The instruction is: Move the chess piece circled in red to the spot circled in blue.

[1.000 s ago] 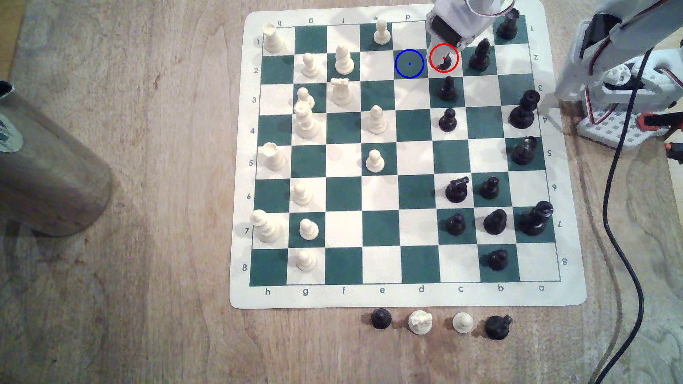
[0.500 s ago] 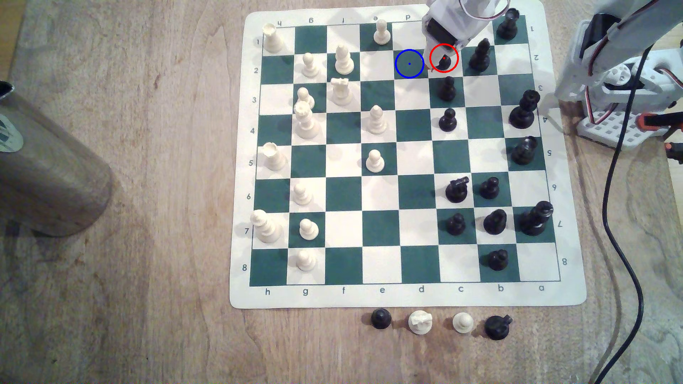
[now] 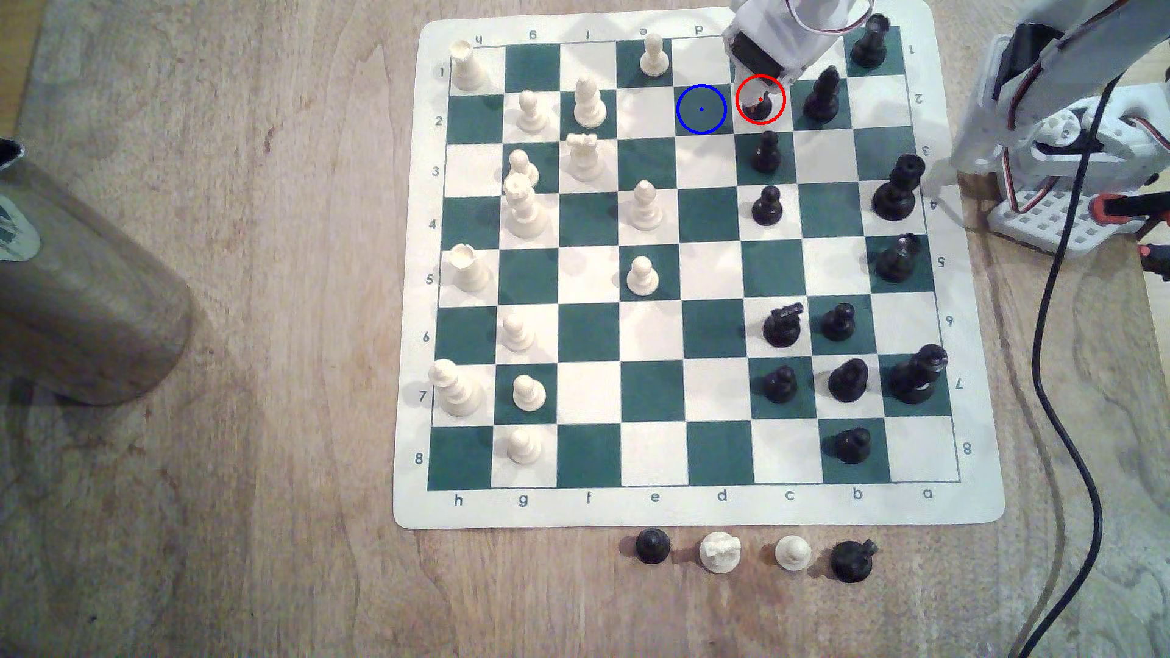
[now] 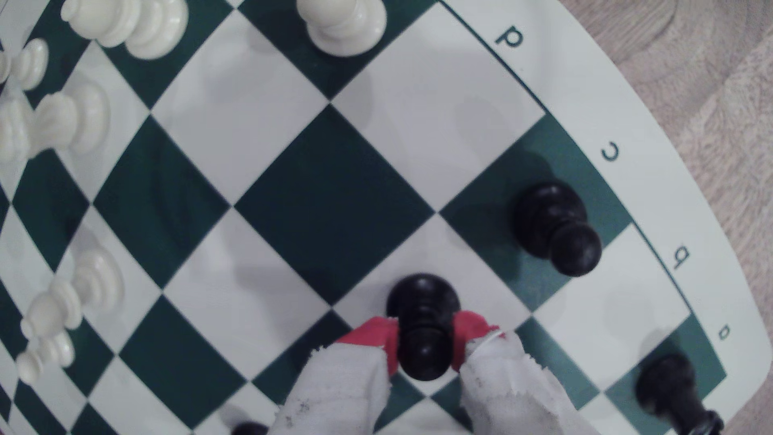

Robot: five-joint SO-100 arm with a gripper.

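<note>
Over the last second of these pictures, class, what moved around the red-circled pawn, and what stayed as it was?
The end effector shifted slightly toward the exterior view's left, then settled, and its red-tipped fingers now sit closed against the black pawn. The pawn stayed on its white square inside the red ring; the blue-ringed green square stayed bare, and the other pieces kept their places.

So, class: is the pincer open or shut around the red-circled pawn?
Shut: in the wrist view the pincer has its red-tipped fingers pressed against both sides of the black pawn.
</note>
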